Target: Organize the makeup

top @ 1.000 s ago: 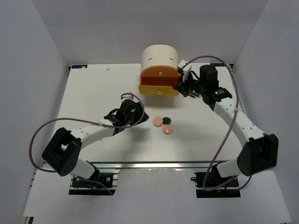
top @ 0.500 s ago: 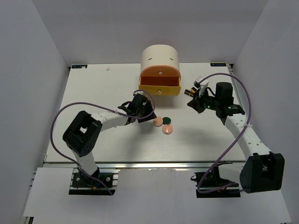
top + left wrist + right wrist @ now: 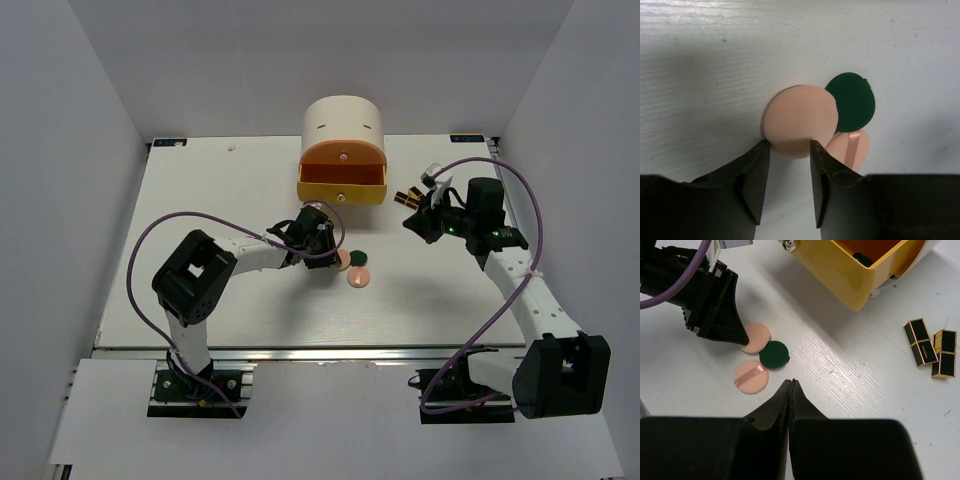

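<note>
Three makeup discs lie together mid-table: a plain pink disc (image 3: 343, 260) (image 3: 800, 120) (image 3: 755, 337), a dark green disc (image 3: 359, 260) (image 3: 854, 100) (image 3: 774, 354) and a pink disc with a strap (image 3: 359, 278) (image 3: 852, 147) (image 3: 751, 376). My left gripper (image 3: 326, 246) (image 3: 788, 149) is open, low over the table, its fingertips either side of the plain pink disc's near edge. My right gripper (image 3: 418, 222) (image 3: 791, 384) is shut and empty, above the table right of the discs. Two black-and-gold lipstick tubes (image 3: 405, 198) (image 3: 920, 342) lie right of the drawer.
The cream cylindrical cabinet (image 3: 343, 125) stands at the back centre. Its yellow drawer (image 3: 342, 186) (image 3: 840, 270) is pulled open with a dark item inside. The left arm's fingers (image 3: 725, 322) reach in from the left. White walls enclose the table.
My left gripper has moved right up to the plain pink disc. My right gripper has pulled back from the drawer to the right and now holds about still.
</note>
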